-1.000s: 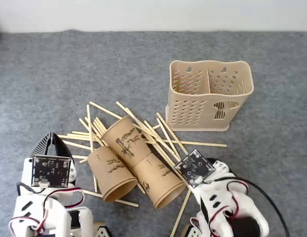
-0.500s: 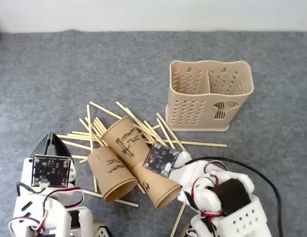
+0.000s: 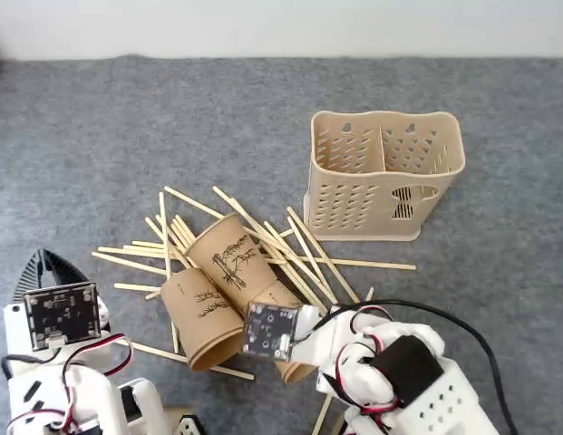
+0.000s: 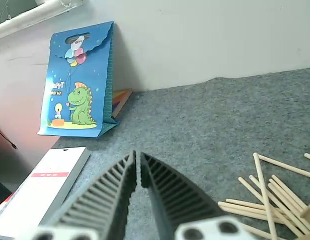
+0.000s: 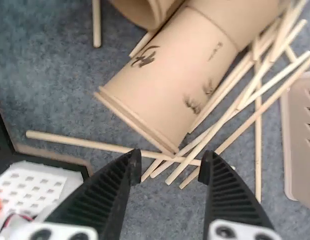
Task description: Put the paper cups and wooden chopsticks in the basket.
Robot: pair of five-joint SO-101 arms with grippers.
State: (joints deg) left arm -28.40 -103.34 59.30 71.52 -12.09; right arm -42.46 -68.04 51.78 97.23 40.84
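The right arm leans low over the pile, its right gripper (image 5: 170,159) partly open; a lying paper cup (image 5: 179,85) has its open rim just ahead of the jaw tips, and several wooden chopsticks (image 5: 229,115) cross between them. The left gripper (image 4: 137,156) hangs well above the table, jaws pressed together on nothing, loose sticks ahead to one side. The basket (image 3: 354,204) stands upright with two compartments, well beyond the right jaws. All three cups (image 3: 231,258) bear dark ink drawings. Far beyond the left jaws a blue gift bag (image 4: 77,85) shows a dinosaur, its lettering too small to read
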